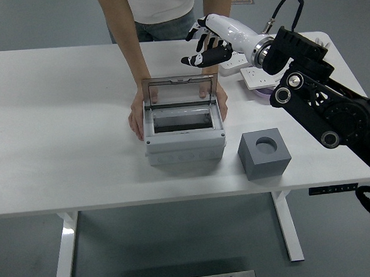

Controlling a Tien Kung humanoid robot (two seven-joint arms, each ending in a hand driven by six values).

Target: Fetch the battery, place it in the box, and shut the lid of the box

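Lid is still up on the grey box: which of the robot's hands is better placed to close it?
Probably the right. The right hand hangs above and behind the upright transparent lid of the grey plastic box, fingers relaxed and holding nothing. No left arm is in view. The person's hands steady the box.
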